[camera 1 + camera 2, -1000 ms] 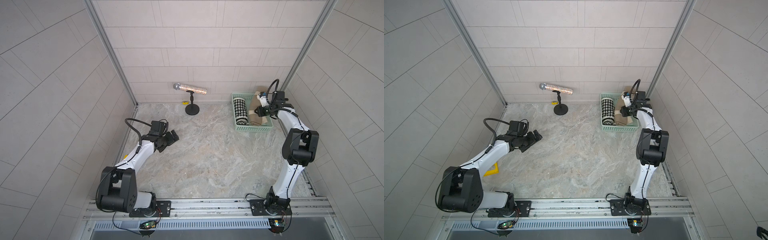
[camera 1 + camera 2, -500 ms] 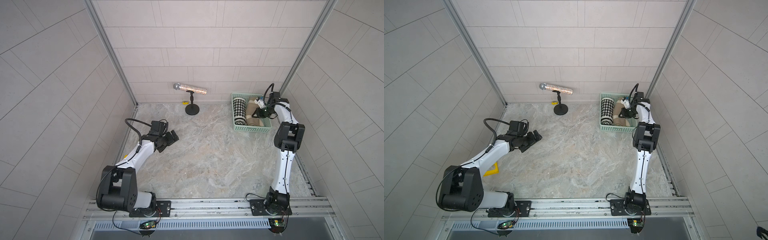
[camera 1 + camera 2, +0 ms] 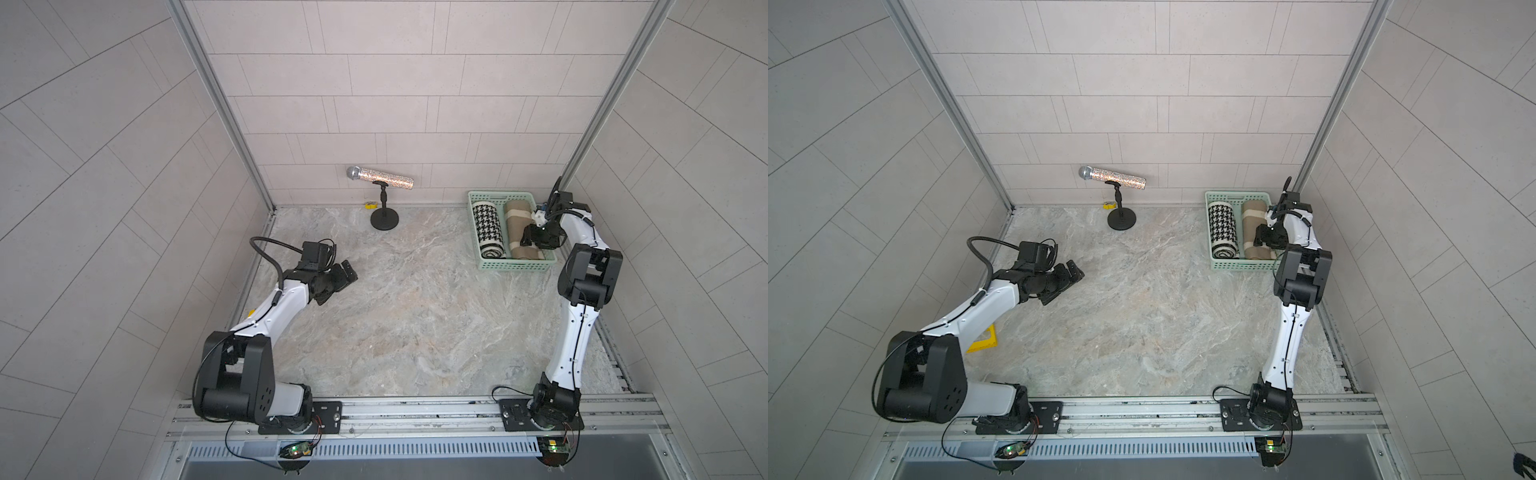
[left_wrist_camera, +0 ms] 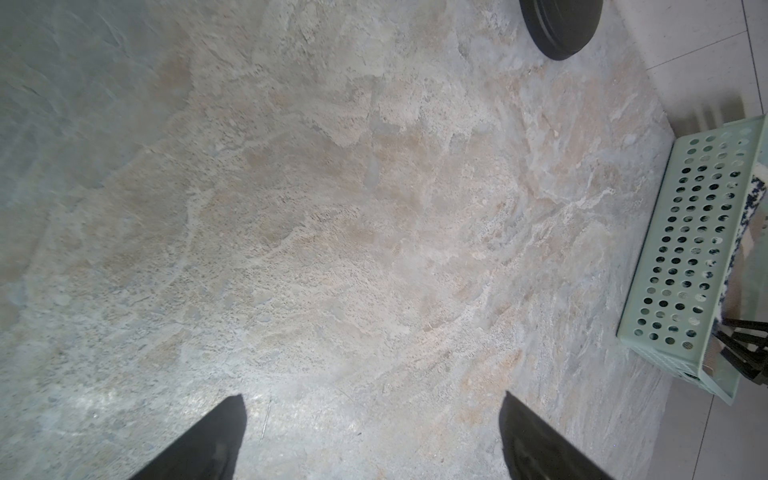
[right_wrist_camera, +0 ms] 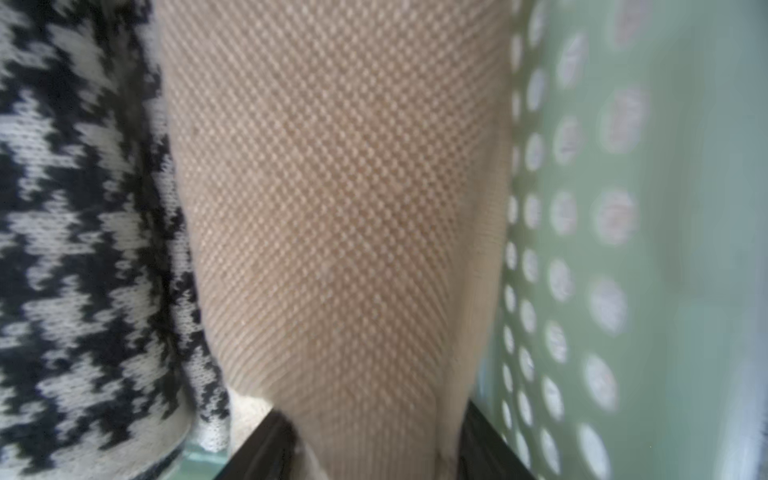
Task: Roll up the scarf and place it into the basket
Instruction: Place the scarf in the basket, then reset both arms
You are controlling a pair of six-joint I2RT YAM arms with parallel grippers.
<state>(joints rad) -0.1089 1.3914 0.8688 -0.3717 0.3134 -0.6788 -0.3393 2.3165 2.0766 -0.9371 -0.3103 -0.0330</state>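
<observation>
The scarf (image 3: 519, 224) (image 3: 1252, 222) is a tan roll lying lengthwise in the right half of the mint-green basket (image 3: 515, 264) (image 3: 1241, 266) at the back right. My right gripper (image 3: 534, 239) (image 3: 1266, 239) is down in the basket at the roll's near end. In the right wrist view its gripper (image 5: 372, 409) is closed on the tan scarf, one black finger on each side. My left gripper (image 3: 343, 272) (image 3: 1069, 274) (image 4: 372, 395) hovers open over bare floor at the left, holding nothing.
A black-and-white houndstooth roll (image 3: 490, 226) (image 5: 75, 208) fills the basket's left half. A glittery microphone (image 3: 380, 178) on a black round-based stand (image 3: 384, 218) stands at the back wall. A yellow piece (image 3: 984, 338) lies under the left arm. Tiled walls close in on three sides.
The right gripper brought the tan roll down from above the basket's right side into the basket, and its jaws still grip it. The left arm has not moved.
</observation>
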